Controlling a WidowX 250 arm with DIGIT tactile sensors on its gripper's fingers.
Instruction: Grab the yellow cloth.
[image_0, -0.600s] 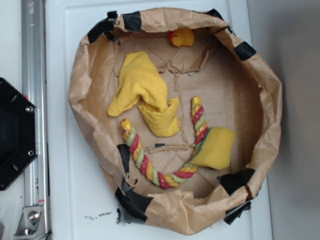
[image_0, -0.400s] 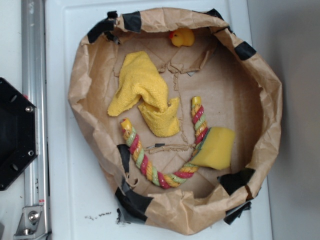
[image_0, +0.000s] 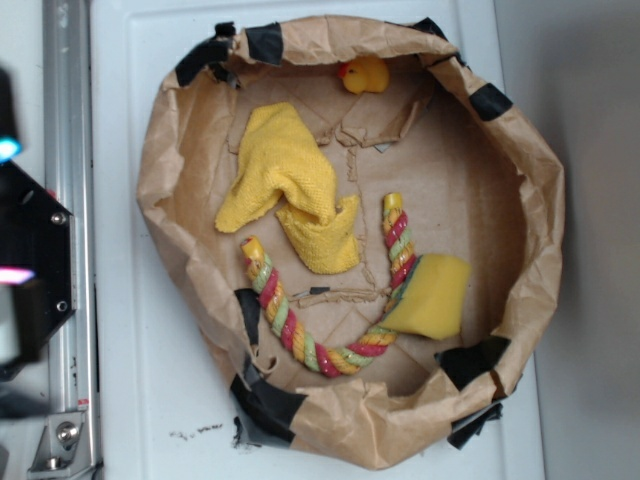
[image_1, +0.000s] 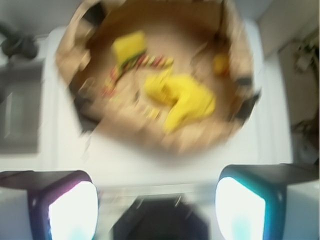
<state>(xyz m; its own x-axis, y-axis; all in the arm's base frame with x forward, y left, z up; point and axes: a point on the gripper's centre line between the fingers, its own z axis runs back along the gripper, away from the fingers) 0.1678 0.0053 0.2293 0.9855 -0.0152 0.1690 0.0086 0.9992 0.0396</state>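
Observation:
The yellow cloth (image_0: 290, 190) lies crumpled inside a brown paper basin (image_0: 540, 200), in its upper left part. In the blurred wrist view the cloth (image_1: 187, 97) is near the middle of the basin. My gripper (image_0: 8, 215) shows as a blur at the far left edge of the exterior view, outside the basin and well away from the cloth. In the wrist view my gripper (image_1: 156, 207) has its two fingers wide apart with nothing between them.
In the basin lie a small yellow duck (image_0: 364, 74) at the top, a striped rope toy (image_0: 325, 350) curving along the bottom, and a yellow sponge block (image_0: 432, 295) at the lower right. A black base (image_0: 35, 265) and a metal rail (image_0: 68, 120) stand at the left.
My gripper has come into the exterior view at the far left edge, blurred by motion. The cloth and the other things in the basin have not moved.

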